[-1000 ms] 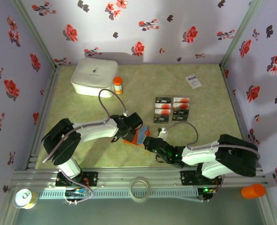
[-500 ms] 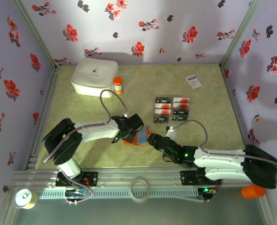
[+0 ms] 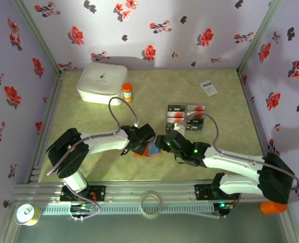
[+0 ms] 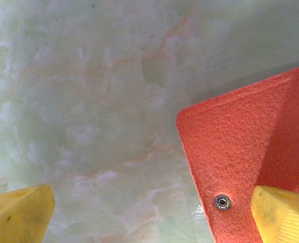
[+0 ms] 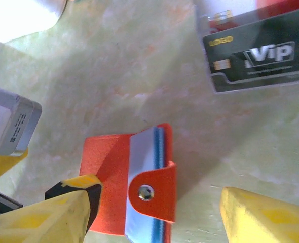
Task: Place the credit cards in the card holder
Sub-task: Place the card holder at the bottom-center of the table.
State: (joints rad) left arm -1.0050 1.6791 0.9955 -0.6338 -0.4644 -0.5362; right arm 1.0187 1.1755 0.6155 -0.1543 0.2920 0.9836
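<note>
The card holder (image 5: pixel 109 187) lies on the table, an orange case folded open, with a grey-blue panel (image 5: pixel 142 157) and a snap strap across it. My right gripper (image 5: pixel 154 217) hovers over it, open, one yellow finger on each side and neither pressing it. Open too, my left gripper (image 4: pixel 149 217) has one fingertip (image 4: pixel 284 215) over the holder's orange flap (image 4: pixel 240 152) and the other over bare table. From above, both grippers (image 3: pixel 141 146) (image 3: pixel 163 142) meet at the holder (image 3: pixel 150 150). The credit cards (image 3: pixel 185 117) lie in a block just behind, one dark card (image 5: pixel 261 55) close by.
A white box (image 3: pixel 103 82) and an orange-capped bottle (image 3: pixel 126 92) stand at the back left. A white printed card (image 3: pixel 208 87) lies at the back right. Flowered walls close in three sides. A tape ring (image 3: pixel 150 203) rests on the front rail.
My right arm has risen a little at the holder, and its jaws have gone from nearly shut to wide. The left arm and the holder stayed put.
</note>
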